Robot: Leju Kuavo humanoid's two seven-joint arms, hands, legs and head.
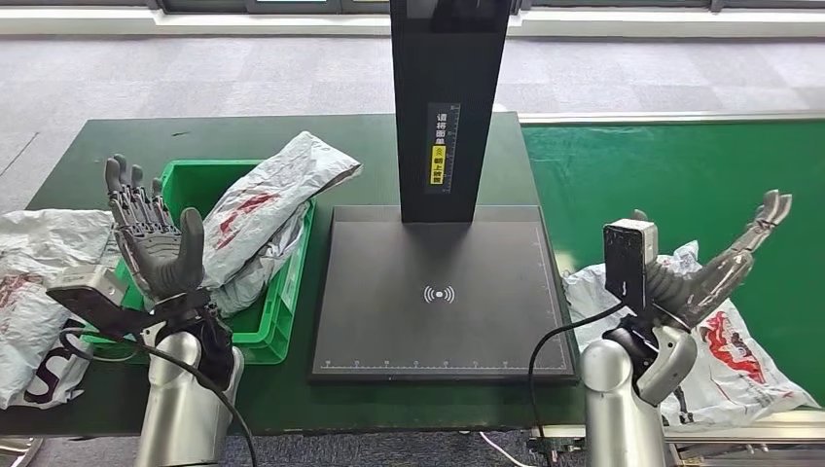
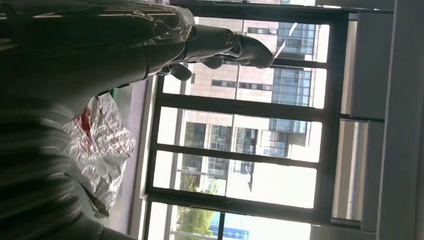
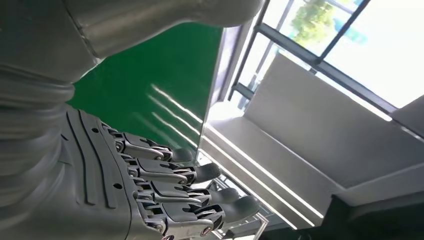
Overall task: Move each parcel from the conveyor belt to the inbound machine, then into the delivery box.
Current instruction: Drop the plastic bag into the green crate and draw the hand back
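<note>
Flanking the black inbound machine (image 1: 440,292) on a green table (image 1: 126,136), 2 raised hands, left hand (image 1: 151,233) and right hand (image 1: 715,268), spread, empty.

- From my head the scene is evenly lit and sharp, with soft daylight and only faint shadows under the scanner post (image 1: 449,107).
- The black scan plate (image 1: 443,292) carries a dull sheen; the crinkled parcel in the green bin (image 1: 268,209) catches small bright highlights.
- At my left wrist, bright windows (image 2: 240,145) backlight everything, so my left hand (image 2: 150,45) reads as a dark, soft-edged shape, with the nearest cover blurred.
- At my right wrist, the window (image 3: 350,40) is blown out white.
- Pale streaks of glare lie across the green belt (image 3: 150,95), and my right hand (image 3: 165,195) is in reasonable focus, shaded at the near edge.
</note>
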